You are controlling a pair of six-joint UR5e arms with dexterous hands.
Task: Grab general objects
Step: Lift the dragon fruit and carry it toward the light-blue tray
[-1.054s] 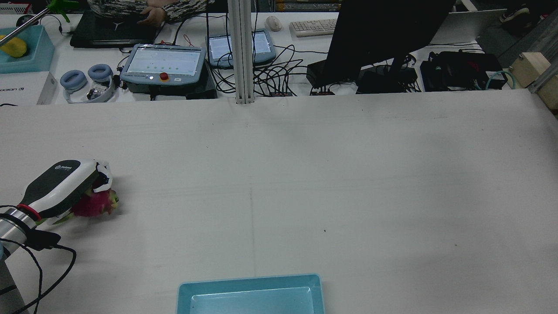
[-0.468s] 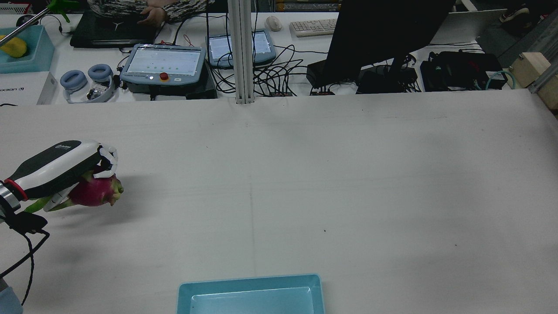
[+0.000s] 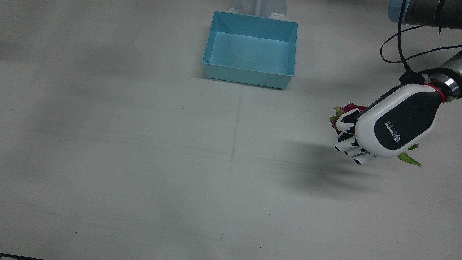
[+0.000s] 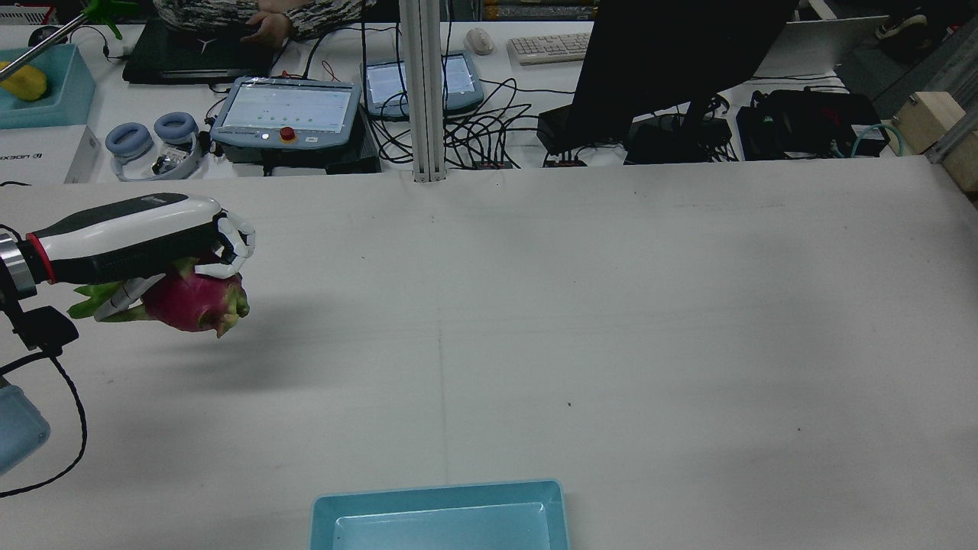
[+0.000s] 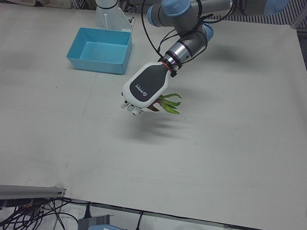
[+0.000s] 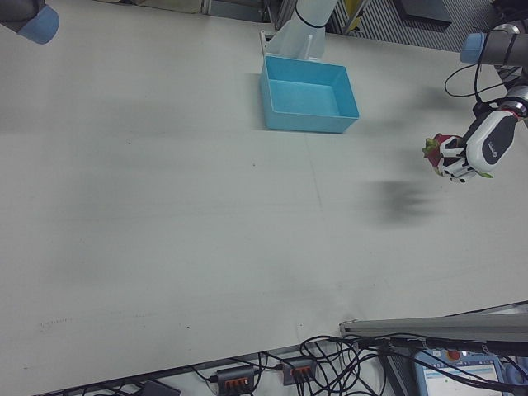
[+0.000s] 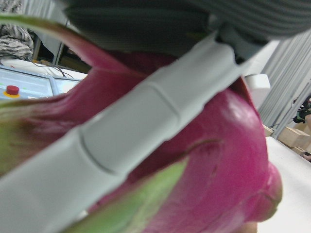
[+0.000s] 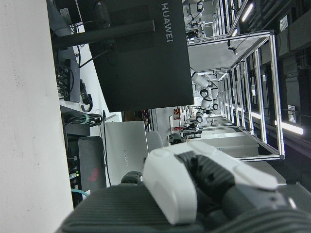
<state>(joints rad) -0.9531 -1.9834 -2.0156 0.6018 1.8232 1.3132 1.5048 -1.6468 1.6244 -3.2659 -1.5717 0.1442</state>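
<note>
Rear view shows my left hand (image 4: pixel 130 237) wrapped over the dragon fruit (image 4: pixel 195 302), fingers clamped on it — and it now hangs clear of the table (image 4: pixel 535 305), where a second ago it sat low against the cloth. So the grasp held through the lift. My right hand (image 8: pixel 194 194) holds nothing; its fingers look curled, but I cannot tell for sure. The blue bin (image 3: pixel 251 48) waits well apart.

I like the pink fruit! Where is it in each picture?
Front view: dragon fruit right side, under the left hand.
Rear view: left side.
Left-front view: middle, mostly hidden.
Right-front view: far right.
Left hand view: fills it.
Right hand view: not there.
Shared landmark: blue bin.
</note>
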